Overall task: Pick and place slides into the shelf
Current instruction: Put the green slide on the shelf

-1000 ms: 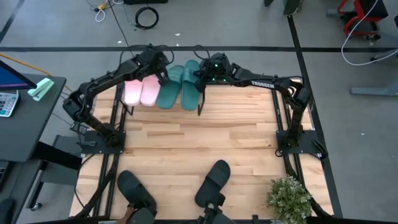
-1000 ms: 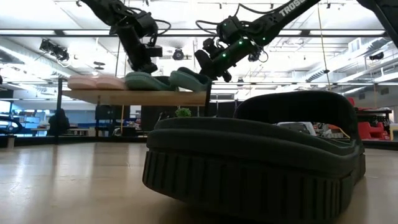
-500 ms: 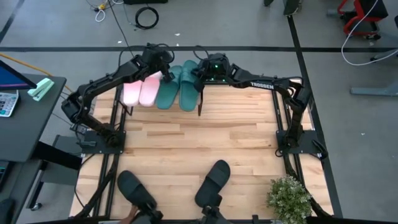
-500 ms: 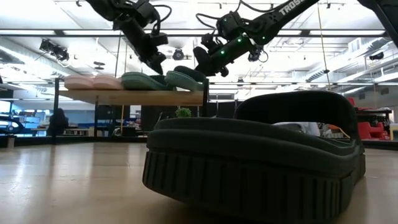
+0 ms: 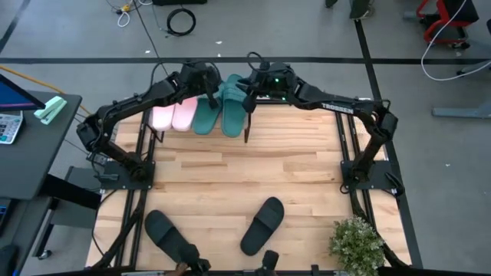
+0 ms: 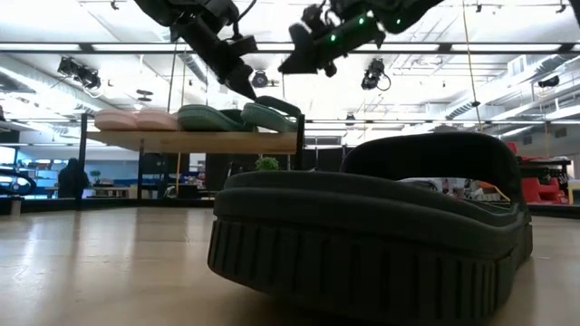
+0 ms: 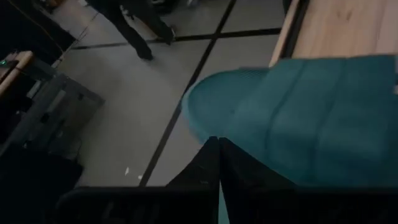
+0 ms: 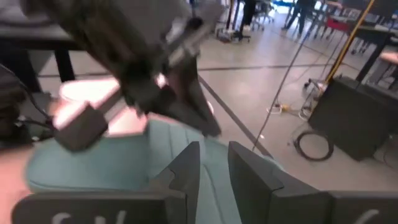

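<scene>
Two teal slides (image 5: 221, 107) lie side by side on the shelf (image 6: 195, 141), long axes running front-to-back; left gripper (image 5: 212, 97) pinched closed, right gripper (image 5: 247, 96) slightly parted, both empty.

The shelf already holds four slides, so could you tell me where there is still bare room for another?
The shelf is crowded: the pink pair and teal pair fill its plank side by side, with both grippers above them. Only a thin strip beside the right teal slide shows. The wide bare patch is the tabletop between shelf and the two black slides.

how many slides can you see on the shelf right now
4: two pale pink foam slides and two teal green foam slides side by side on the low wooden shelf. None appear hidden.
</scene>
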Robot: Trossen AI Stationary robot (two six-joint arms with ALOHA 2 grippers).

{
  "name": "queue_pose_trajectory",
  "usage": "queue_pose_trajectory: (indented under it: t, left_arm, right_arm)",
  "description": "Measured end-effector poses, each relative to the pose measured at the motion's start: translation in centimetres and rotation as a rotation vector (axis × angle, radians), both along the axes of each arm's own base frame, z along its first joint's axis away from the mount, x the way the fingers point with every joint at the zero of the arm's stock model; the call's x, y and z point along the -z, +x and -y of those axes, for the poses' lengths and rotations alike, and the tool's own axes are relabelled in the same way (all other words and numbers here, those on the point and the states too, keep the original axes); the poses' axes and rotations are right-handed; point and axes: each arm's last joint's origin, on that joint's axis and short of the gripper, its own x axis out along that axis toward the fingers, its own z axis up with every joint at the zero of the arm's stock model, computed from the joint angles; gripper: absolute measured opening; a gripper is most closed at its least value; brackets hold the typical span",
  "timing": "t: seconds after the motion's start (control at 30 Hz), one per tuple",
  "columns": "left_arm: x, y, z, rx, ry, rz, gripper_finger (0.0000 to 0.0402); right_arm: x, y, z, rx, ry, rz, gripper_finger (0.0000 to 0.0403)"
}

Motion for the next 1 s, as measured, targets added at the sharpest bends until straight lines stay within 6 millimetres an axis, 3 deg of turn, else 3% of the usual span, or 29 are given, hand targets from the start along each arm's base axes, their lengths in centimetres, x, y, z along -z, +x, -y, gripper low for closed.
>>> queue_pose_trajectory:
  t: [0.2,0.3,0.57,1.0]
  left_arm:
    - [-0.1,0.3,0.2,-0.014,-0.020,0.043,0.0005]
    - [0.8,0.7,-0.2,-0.027,-0.051,0.032,0.0005]
    - [3.9,2.5,-1.7,-0.038,-0.090,-0.011,0.0003]
    - [4.6,3.6,-0.7,0.035,-0.117,-0.033,0.0001]
  right_arm:
    - [-1.8,-0.7,-1.6,-0.026,-0.006,0.020,0.0089]
    - [-2.2,-0.9,-2.0,-0.034,-0.006,0.020,0.0089]
    - [-2.1,-1.1,-2.2,-0.036,0.004,-0.010,0.0089]
    - [-1.7,-1.3,-2.0,-0.028,0.022,-0.053,0.0089]
